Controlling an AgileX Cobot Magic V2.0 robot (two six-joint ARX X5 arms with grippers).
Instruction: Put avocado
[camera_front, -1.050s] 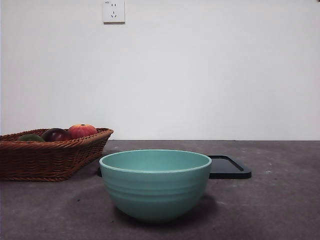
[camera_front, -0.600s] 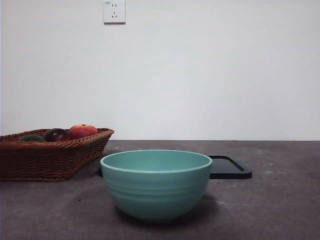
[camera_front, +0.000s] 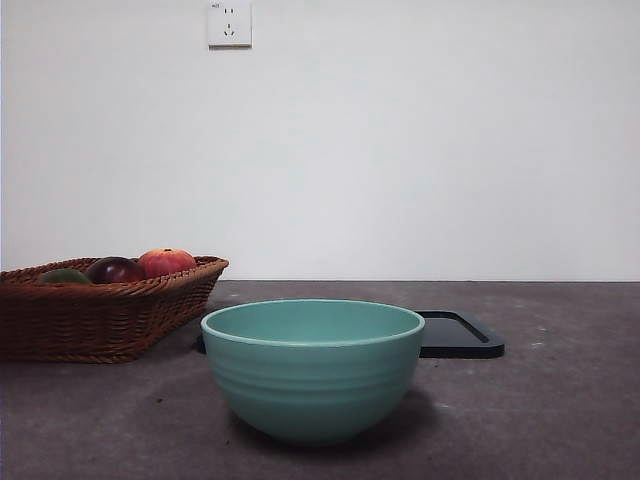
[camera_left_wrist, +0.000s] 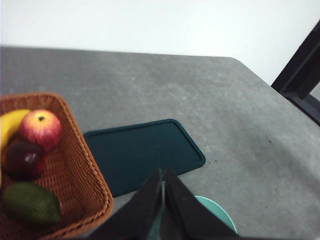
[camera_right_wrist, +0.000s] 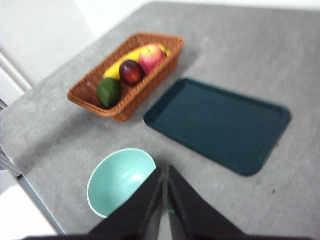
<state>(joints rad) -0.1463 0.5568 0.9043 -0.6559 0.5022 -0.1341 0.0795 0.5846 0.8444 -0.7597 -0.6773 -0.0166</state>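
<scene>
Nothing on the table moved since earlier. Avocado (camera_left_wrist: 31, 204) lay in the basket (camera_left_wrist: 85, 175). Left pincer (camera_left_wrist: 163, 190) and right pincer (camera_right_wrist: 165, 185) hung pressed together, empty.

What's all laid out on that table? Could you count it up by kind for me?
Fruit in the basket: 4 (avocado, dark red fruit, red apple, banana)
Wicker basket: 1
Teal bowl: 1
Dark tray: 1
Total: 7

Grey tabletop (camera_front: 560, 420) carries wicker basket (camera_front: 95, 320), teal bowl (camera_front: 312, 375), dark tray (camera_front: 460, 335) behind the bowl.
</scene>
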